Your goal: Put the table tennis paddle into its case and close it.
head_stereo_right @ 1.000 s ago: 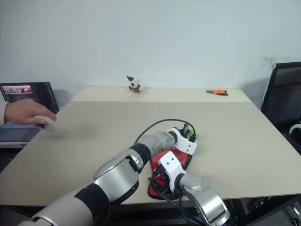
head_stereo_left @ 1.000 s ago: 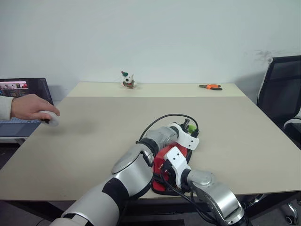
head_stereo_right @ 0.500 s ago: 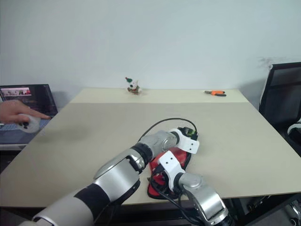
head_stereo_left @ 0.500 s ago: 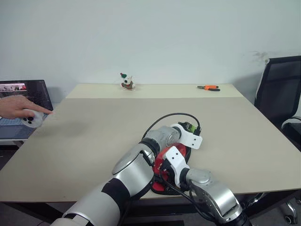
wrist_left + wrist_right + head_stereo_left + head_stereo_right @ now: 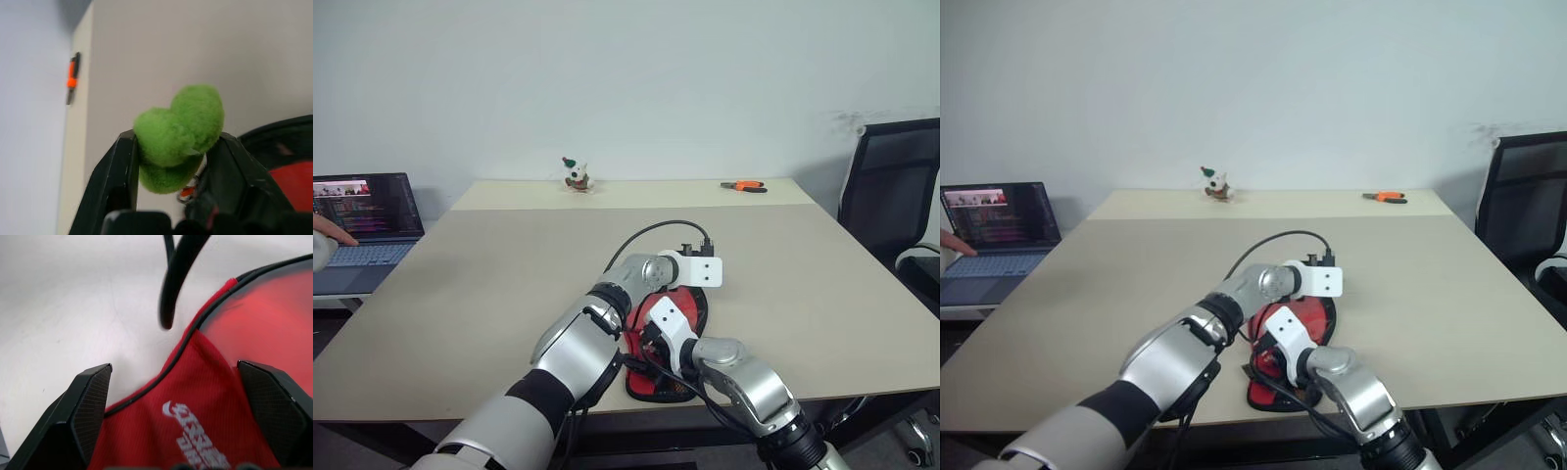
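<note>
While our left gripper (image 5: 171, 161) brackets the green tuft (image 5: 178, 137), grip uncertain, our right gripper (image 5: 176, 421) stands spread over the case (image 5: 195, 411). We judge the case soft and light; pinch its zip edge.

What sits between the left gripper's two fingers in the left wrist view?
A fuzzy green pompom attached to the case sits between the left gripper fingers, touching both; the left wrist view shows it.
</note>
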### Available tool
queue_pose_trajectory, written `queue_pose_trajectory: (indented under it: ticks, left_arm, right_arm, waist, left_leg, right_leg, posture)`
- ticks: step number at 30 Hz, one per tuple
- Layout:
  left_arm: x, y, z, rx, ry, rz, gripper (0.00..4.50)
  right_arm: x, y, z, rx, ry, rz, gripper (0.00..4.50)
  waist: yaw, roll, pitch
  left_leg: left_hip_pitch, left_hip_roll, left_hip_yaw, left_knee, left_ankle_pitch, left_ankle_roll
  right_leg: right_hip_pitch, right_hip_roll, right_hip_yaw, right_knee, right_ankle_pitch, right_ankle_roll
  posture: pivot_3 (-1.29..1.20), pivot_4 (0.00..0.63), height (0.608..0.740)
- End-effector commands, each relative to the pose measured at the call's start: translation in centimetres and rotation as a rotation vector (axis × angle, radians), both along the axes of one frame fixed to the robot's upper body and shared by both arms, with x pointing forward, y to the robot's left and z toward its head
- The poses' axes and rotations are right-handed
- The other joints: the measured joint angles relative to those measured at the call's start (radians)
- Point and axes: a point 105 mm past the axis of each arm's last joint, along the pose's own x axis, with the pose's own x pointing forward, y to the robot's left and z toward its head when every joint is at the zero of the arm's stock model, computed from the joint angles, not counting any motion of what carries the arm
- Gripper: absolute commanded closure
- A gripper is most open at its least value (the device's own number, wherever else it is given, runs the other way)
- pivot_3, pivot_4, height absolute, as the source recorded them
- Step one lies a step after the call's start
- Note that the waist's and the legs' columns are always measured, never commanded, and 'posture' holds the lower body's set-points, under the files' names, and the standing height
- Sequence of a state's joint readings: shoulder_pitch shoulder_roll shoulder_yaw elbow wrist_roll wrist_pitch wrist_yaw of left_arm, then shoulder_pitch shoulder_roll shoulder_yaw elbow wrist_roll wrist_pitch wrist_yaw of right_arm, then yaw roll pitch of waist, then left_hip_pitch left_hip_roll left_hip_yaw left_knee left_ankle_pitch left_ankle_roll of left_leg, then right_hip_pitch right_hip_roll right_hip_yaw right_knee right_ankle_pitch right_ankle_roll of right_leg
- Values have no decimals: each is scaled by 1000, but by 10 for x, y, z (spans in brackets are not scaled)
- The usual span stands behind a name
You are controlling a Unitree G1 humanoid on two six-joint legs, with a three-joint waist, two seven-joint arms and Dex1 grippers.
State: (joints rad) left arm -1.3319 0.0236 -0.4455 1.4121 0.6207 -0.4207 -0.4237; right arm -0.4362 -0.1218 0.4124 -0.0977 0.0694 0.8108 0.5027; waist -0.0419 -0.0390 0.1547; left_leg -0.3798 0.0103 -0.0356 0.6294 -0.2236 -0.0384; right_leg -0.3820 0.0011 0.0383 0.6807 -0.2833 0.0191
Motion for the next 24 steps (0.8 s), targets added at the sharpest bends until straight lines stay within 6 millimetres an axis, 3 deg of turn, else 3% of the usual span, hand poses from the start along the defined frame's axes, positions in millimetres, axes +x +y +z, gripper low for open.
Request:
queue_pose_trajectory:
  ticks: [1,4,10,15,20,24]
  left_arm:
    - [-7,-15,14,-53,27,-57,1190]
    - [-8,-17,16,-59,49,-61,68]
    - [-10,-19,24,-94,101,-84,68]
    - [-4,-2,42,-199,159,-62,68]
    - [11,35,70,-320,136,6,68]
    - [27,93,97,-513,132,145,68]
  right_arm:
    - [-16,-13,-61,-110,234,-28,0]
    - [-16,-13,-62,-110,233,-26,0]
    - [-12,-14,-61,-112,227,-31,0]
    - [-3,-13,-56,-101,210,-35,0]
    - [3,-5,-43,-54,195,-19,0]
    - [8,-2,-30,10,186,-34,0]
  waist:
    - [0,1,-1]
    - [-3,2,-2]
    - [-8,3,-3]
    - [-15,4,-3]
    - [-16,4,-3]
    - [-18,4,-3]
  left_leg:
    - [0,0,0,0,0,0]
    - [0,0,0,0,0,0]
    - [0,0,0,0,0,0]
    - [0,0,0,0,0,0]
    - [0,1,0,0,0,0]
    - [-2,1,0,0,0,0]
  right_leg:
    - [0,0,0,0,0,0]
    - [0,0,0,0,0,0]
    - [0,0,0,0,0,0]
    - [0,0,0,0,0,0]
    - [0,1,0,0,0,0]
    - [-3,1,1,0,0,0]
  posture:
    - [0,150,740]
    - [0,150,740]
    - [0,150,740]
    - [0,150,740]
    - [0,150,740]
    - [0,150,740]
